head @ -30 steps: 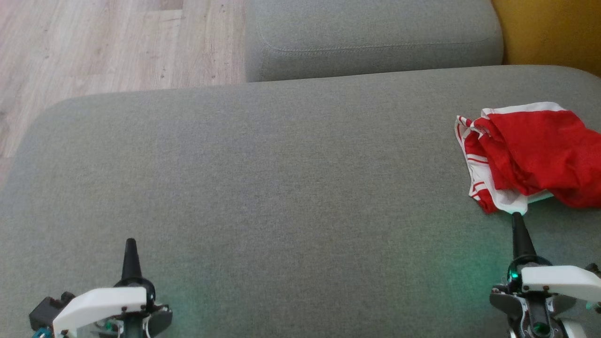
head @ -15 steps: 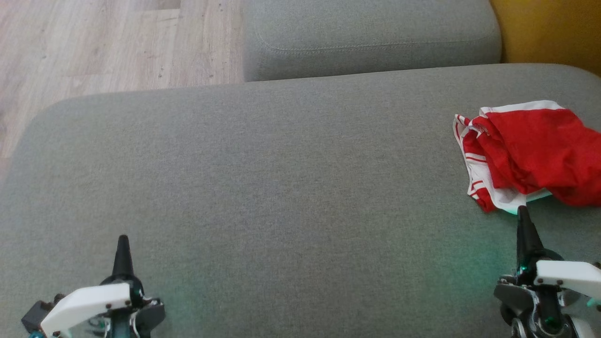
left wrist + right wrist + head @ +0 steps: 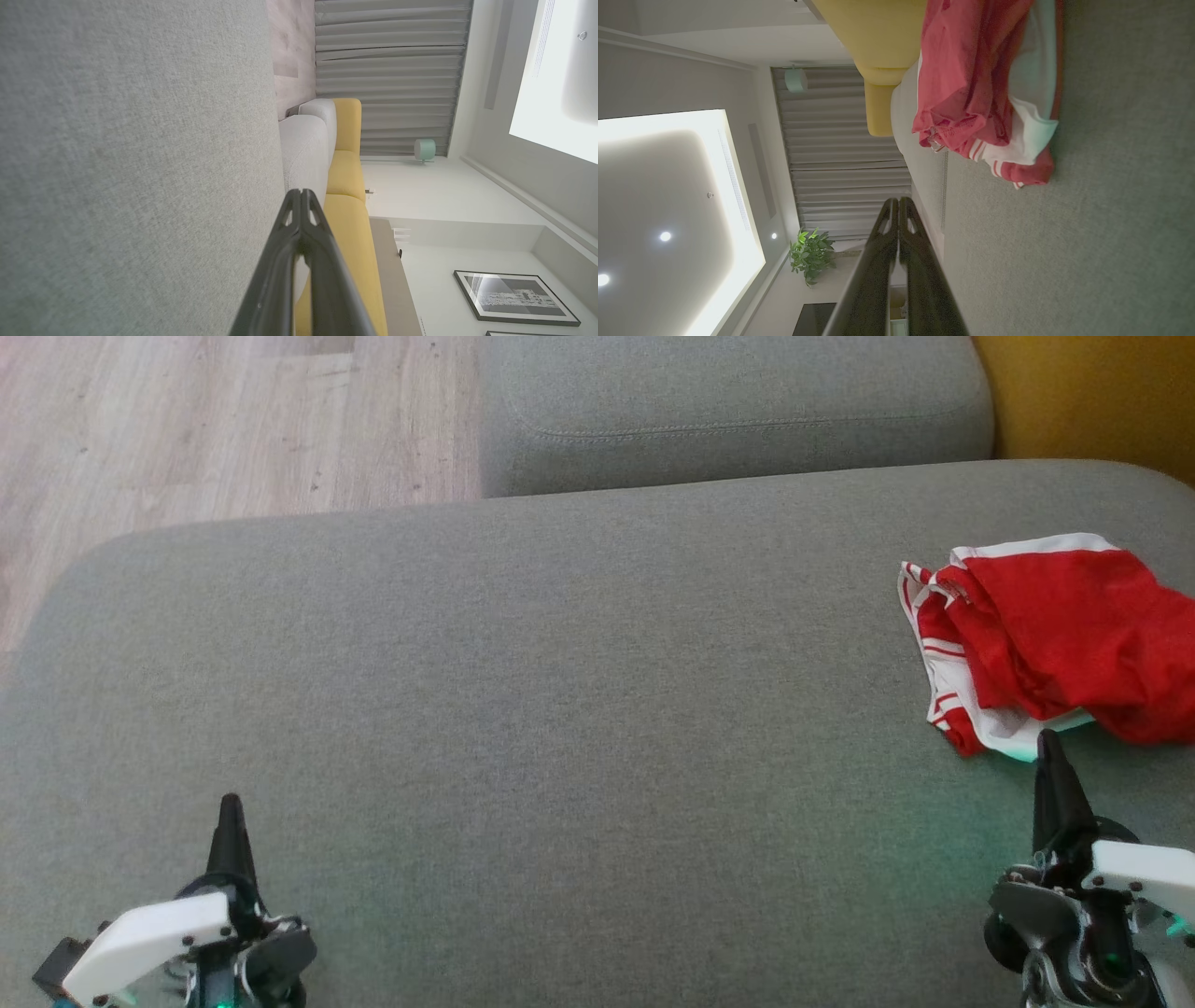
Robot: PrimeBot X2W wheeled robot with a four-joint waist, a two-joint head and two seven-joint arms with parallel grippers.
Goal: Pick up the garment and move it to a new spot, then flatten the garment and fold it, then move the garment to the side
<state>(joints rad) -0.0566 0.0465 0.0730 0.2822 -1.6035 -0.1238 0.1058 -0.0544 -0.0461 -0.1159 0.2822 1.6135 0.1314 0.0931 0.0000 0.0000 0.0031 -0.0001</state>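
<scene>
- Right gripper: two dark tapered fingers pressed together, holding nothing. Its tip was just beside the near white corner of the garment; contact could not be made out.
- Left gripper: fingers likewise together and empty, at lower left over the bare cushion, well apart from the garment.
- Garment: thin red cloth with white bands and stripes, crumpled in a loose heap. It lay at the cushion's right side, cut by the head view's right edge. Long axis ran roughly left to right; the striped white edge faced left.
- Cushion: grey woven fabric, broad, with rounded corners.
- Second cushion: same grey, stitched seam, behind.
- Floor: pale wood planks.
</scene>
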